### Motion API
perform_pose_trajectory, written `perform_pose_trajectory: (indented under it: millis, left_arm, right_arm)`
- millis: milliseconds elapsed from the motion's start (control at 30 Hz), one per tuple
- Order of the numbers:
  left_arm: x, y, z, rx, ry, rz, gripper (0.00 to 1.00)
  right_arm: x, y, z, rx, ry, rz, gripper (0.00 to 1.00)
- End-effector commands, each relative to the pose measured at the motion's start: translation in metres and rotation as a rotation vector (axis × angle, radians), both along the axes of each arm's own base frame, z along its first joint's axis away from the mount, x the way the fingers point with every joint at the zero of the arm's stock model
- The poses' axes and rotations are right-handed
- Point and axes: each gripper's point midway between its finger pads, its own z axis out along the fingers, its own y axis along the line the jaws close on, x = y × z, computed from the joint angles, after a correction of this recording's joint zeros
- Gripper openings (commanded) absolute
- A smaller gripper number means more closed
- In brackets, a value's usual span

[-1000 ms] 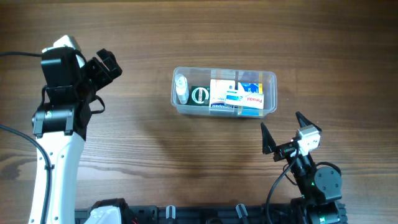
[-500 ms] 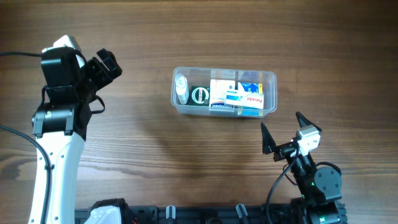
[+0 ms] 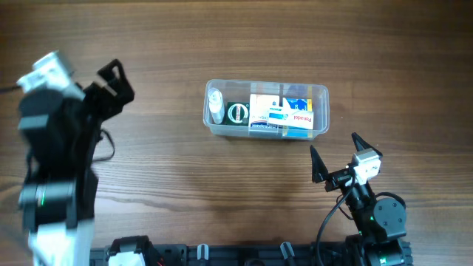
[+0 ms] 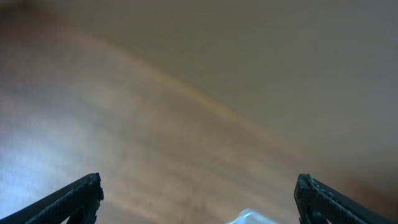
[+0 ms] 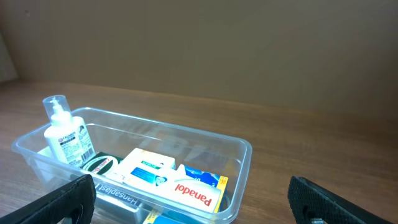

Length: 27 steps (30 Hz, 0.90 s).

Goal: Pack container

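The clear plastic container (image 3: pixel 320 93) stands on the wooden table right of centre, long side left to right. Inside are a small white pump bottle (image 3: pixel 215 104), a round white-rimmed item on a dark pack (image 3: pixel 238 113) and several medicine boxes, one marked Panadol (image 3: pixel 301 117). The right wrist view shows the container (image 5: pixel 244 153), the bottle (image 5: pixel 66 137) and the Panadol box (image 5: pixel 194 193). My right gripper (image 3: pixel 338 156) is open and empty, just in front of the container's right end. My left gripper (image 3: pixel 118 81) is open and empty, far left of the container; its wrist view is blurred.
A black rail (image 3: pixel 244 255) runs along the table's front edge between the two arm bases. The left arm (image 3: pixel 55 155) stands over the table's left side. A pale blurred shape (image 4: pixel 249 218) shows at the bottom of the left wrist view.
The left arm has risen and shifted slightly left, and its image is now blurred with motion. The right arm and the container have not moved.
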Motion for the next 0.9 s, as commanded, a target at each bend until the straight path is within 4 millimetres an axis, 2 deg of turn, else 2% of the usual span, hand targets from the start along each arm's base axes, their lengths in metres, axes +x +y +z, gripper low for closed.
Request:
perform_pose_trajectory:
  millis: [0,100,200,233,333,433,567,667,867]
  left_arm:
    - [-0.054,-0.005,0.062,0.023,-0.220,-0.004,1.00]
    - [-0.108,-0.010,0.100,0.039,-0.396,-0.004,1.00]
    - [-0.160,-0.014,0.126,0.054,-0.548,-0.003,1.00]
    - [-0.186,-0.017,0.135,0.061,-0.621,-0.003,1.00]
    - [-0.238,-0.022,0.147,0.074,-0.764,-0.003,1.00]
    - [-0.269,-0.023,0.151,0.086,-0.847,0.007,1.00]
    - [-0.288,-0.018,0.145,0.085,-0.879,0.043,1.00]
    - [-0.276,-0.017,0.130,0.083,-0.832,0.046,1.00]
    - [-0.231,-0.013,0.052,0.060,-0.524,0.045,1.00]
  right_arm:
    - [-0.001,0.002,0.002,-0.014,-0.017,0.016,1.00]
    - [-0.001,0.002,0.002,-0.014,-0.017,0.016,1.00]
    - [-0.001,0.002,0.002,-0.014,-0.016,0.016,1.00]
    - [-0.001,0.002,0.002,-0.014,-0.017,0.016,1.00]
    - [-0.001,0.002,0.002,-0.014,-0.017,0.016,1.00]
    - [-0.001,0.002,0.002,-0.014,-0.017,0.016,1.00]
    - [-0.001,0.002,0.002,-0.014,-0.017,0.016,1.00]
    - [-0.001,0.002,0.002,-0.013,-0.016,0.016,1.00]
    - [-0.001,0.002,0.002,-0.014,-0.017,0.016,1.00]
